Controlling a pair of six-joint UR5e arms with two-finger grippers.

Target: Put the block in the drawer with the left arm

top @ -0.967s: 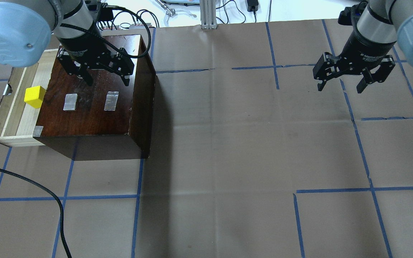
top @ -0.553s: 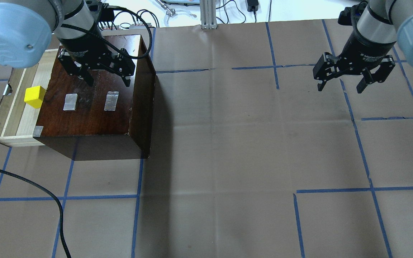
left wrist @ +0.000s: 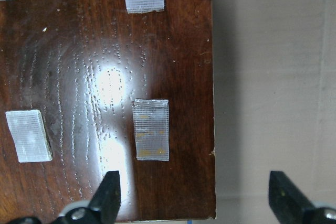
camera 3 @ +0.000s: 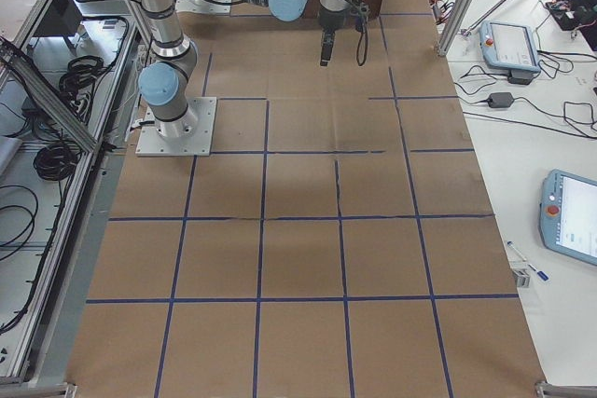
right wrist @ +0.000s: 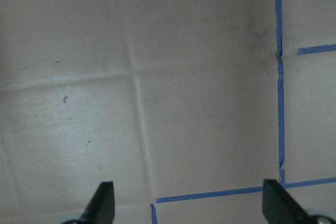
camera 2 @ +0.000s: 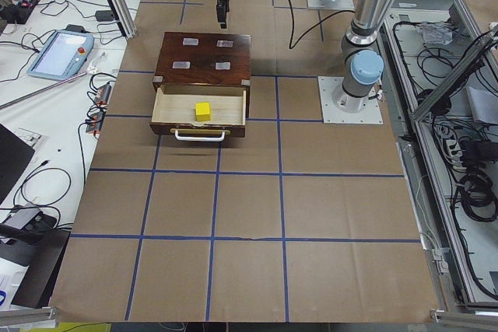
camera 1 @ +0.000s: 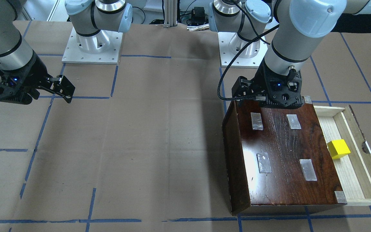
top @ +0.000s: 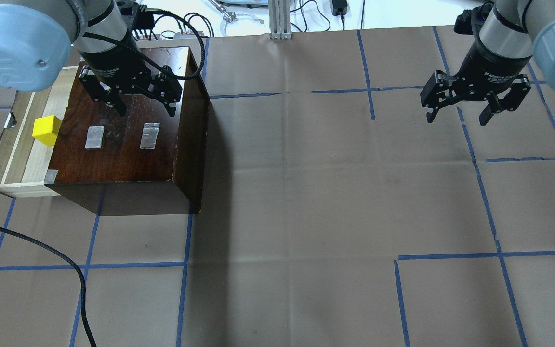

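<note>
Brown paper [top: 306, 193] ruled into squares by blue tape lines [top: 89, 265] covers the table where I work. My left gripper [top: 146, 112] hangs with its jaws spread wide and nothing between them, above the far part of the glossy dark wooden box [top: 123, 154]. From my left wrist, one of its fingers [left wrist: 107, 192] is over the box top and the other is past the box's edge, over bare paper. Two grey tape patches [top: 95, 137] lie on the lid at about 6 and 7 o'clock from that gripper in the overhead view. A black cable [top: 199, 48] loops to the wrist of my left arm [top: 104, 33].

At 9 o'clock from the left gripper, the pale drawer [top: 17, 159] stands pulled out of the box. The yellow block [top: 46, 130] sits inside the drawer, close to the box's front. Whether it touches the box I cannot tell.

Well apart at 3 o'clock, my right gripper [top: 456, 118] is also wide and empty, above bare paper.
</note>
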